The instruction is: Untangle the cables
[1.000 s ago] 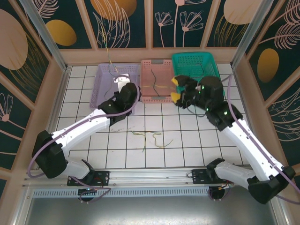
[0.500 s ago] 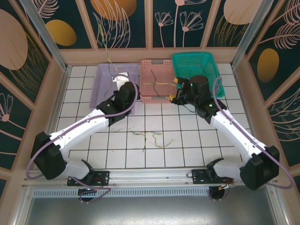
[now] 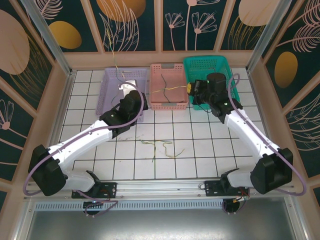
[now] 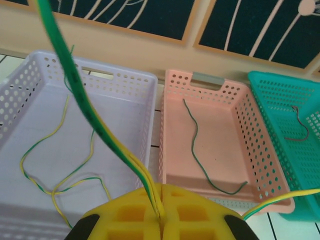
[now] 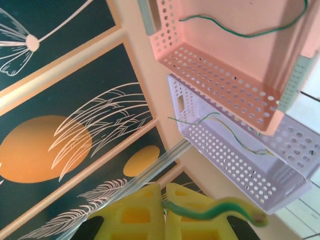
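Where the top camera looks down, we note three baskets in a row at the far edge of the tiled surface: lilac basket, pink basket, teal basket. The left arm reaches to the lilac basket's near right corner. The right fingers sit where pink meets teal. A stretched cable, yellow-green, crosses the pink basket toward them. A loose tangle of cables lies on the surface between the arms, well apart from the baskets.

Left wrist: the left fingers are closed, pinching a rising cable, green and yellow, that climbs up and left. A second strand leaves to the right. Looped cables lie in the lilac basket, a dark green cable in the pink, a brownish cable in the teal.

Right wrist: the right fingers are pressed together, gripping a cable end, green-yellow, that comes out of their seam. Beyond them, the dark green cable lies in the pink basket and a thin cable in the lilac.
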Controlling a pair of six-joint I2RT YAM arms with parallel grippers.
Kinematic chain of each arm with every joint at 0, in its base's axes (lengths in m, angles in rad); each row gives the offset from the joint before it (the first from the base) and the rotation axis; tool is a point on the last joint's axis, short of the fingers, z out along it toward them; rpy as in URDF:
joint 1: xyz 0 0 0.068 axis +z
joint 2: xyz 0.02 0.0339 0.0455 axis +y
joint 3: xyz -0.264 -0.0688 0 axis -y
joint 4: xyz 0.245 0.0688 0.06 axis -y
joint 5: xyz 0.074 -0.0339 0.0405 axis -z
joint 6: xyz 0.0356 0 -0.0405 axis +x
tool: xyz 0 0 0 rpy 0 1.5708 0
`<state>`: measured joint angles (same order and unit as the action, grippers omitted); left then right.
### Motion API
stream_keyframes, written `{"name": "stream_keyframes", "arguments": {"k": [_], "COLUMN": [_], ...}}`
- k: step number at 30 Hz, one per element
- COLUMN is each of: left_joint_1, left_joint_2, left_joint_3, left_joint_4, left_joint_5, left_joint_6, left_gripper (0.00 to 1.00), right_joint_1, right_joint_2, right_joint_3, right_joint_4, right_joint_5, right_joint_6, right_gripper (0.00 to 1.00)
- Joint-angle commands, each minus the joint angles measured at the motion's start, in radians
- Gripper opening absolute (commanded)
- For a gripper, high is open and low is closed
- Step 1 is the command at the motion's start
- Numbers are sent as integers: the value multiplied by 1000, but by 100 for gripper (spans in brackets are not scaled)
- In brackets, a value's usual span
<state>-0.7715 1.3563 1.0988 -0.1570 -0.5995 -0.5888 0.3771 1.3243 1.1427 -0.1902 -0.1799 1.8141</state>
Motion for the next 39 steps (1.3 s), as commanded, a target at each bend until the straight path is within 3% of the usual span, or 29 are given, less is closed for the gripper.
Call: {"name": "stream_keyframes", "arguments": {"k": [1,4,7,9,11,12,14,16,20,22,24,29,34,39], "left_joint_1": [0,-1,-1,0,-1,1,20,70,212,279,341,481,521,521], "left_joint_2": [-37,-42,-20,-21,-35,-37,-20,20,129,153,163,281,412,448], "left_joint_3": [-18,-51,-77,-111,-120,-119,-53,30,207,238,234,200,217,213], "left_joint_4": [4,-18,-85,-108,-121,-141,-196,-248,-452,-476,-436,-154,53,204], "left_joint_5": [90,291,452,473,425,389,363,405,501,529,546,823,1009,1121], "left_joint_6": [121,171,156,101,7,-44,-155,-261,-463,-520,-558,-649,-741,-809], "left_gripper": [0,0,0,0,0,0,0,0,0,0,0,0,0,0], "right_joint_1": [-63,-108,-137,-138,-137,-135,-111,-84,-73,-74,-74,-67,-55,-4], "right_joint_2": [33,89,190,273,347,370,398,401,365,343,321,249,185,161], "right_joint_3": [122,213,311,421,517,549,629,692,732,752,771,758,671,581], "right_joint_4": [-134,-164,-176,-229,-255,-268,-309,-358,-387,-402,-417,-417,-385,-351], "right_joint_5": [1,-4,-93,-129,-204,-229,-239,-194,-165,-144,-125,-93,-96,-95], "right_joint_6": [-339,-660,-897,-997,-1039,-1043,-1070,-1094,-1084,-1084,-1086,-1094,-1089,-1072], "right_gripper": [0,0,0,0,0,3,28,43,53,55,56,56,56,55]}}
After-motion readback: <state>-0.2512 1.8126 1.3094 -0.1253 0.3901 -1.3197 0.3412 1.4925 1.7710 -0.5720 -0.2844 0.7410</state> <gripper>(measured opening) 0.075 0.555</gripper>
